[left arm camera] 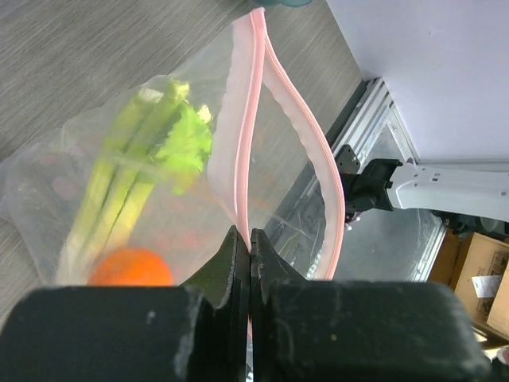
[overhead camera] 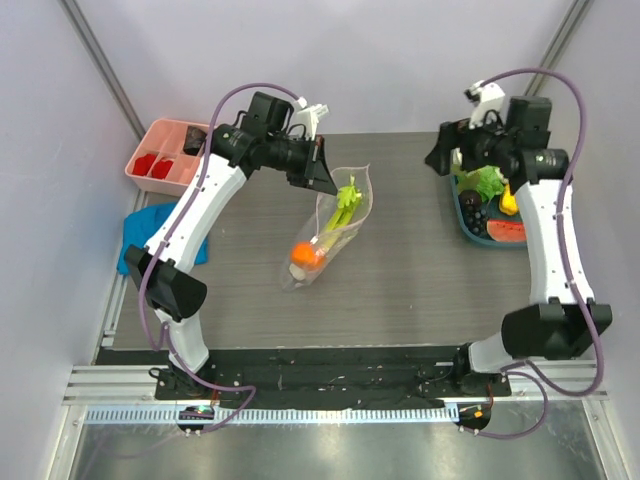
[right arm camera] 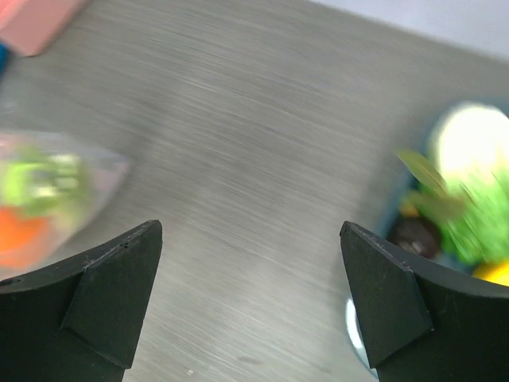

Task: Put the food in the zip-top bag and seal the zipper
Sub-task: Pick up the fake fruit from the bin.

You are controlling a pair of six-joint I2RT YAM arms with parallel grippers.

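The clear zip-top bag point(overhead camera: 335, 228) lies mid-table, and my left gripper point(overhead camera: 324, 178) lifts its mouth. In the left wrist view that gripper point(left arm camera: 250, 235) is shut on one side of the pale pink zipper point(left arm camera: 256, 111), and the mouth gapes open. Inside the bag lie a green-white celery bunch point(left arm camera: 127, 187) and an orange point(left arm camera: 131, 267). My right gripper point(right arm camera: 250, 239) hangs open and empty above bare table, between the bag point(right arm camera: 56, 179) and the blue tray's food: cabbage point(right arm camera: 471, 142), grapes point(right arm camera: 413, 235) and leafy greens point(right arm camera: 469, 231). From above, the right gripper point(overhead camera: 442, 158) is beside that tray point(overhead camera: 466, 222).
A pink compartment tray point(overhead camera: 165, 155) with red pieces sits at the back left. A blue cloth point(overhead camera: 138, 235) lies under the left arm at the table's left edge. The watermelon slice point(overhead camera: 505, 230) and a yellow fruit point(overhead camera: 508, 203) rest in the blue tray.
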